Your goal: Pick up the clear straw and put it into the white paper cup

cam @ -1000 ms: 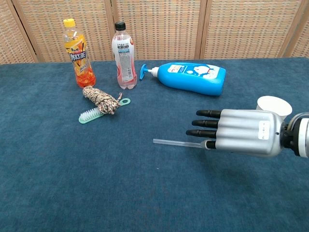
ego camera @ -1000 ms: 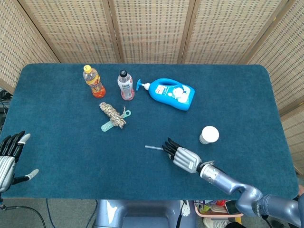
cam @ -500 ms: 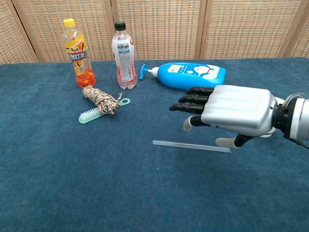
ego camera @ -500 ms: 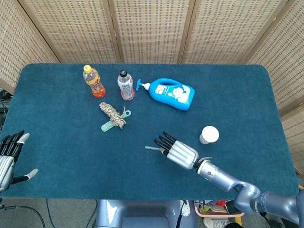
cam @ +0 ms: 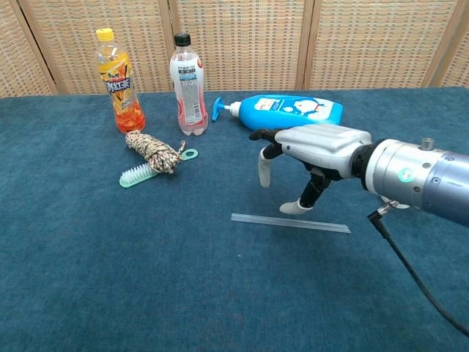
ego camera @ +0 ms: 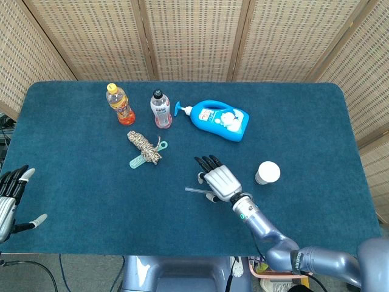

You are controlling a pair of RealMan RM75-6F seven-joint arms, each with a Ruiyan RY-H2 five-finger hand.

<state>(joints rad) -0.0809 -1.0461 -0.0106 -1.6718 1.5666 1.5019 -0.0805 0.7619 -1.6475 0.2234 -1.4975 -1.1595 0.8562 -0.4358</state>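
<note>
The right hand (cam: 311,150) has lifted off the clear straw (cam: 290,223) and swung toward 11 o'clock, fingers spread above it; the straw now lies uncovered on the surface.

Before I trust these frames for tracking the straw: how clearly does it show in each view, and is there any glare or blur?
Head view: the clear straw is a thin faint line, partly hidden under the right hand; lighting even, no glare. Chest view: the straw shows whole and sharp against the blue cloth, with soft shadow beneath the hand; no blur.
</note>
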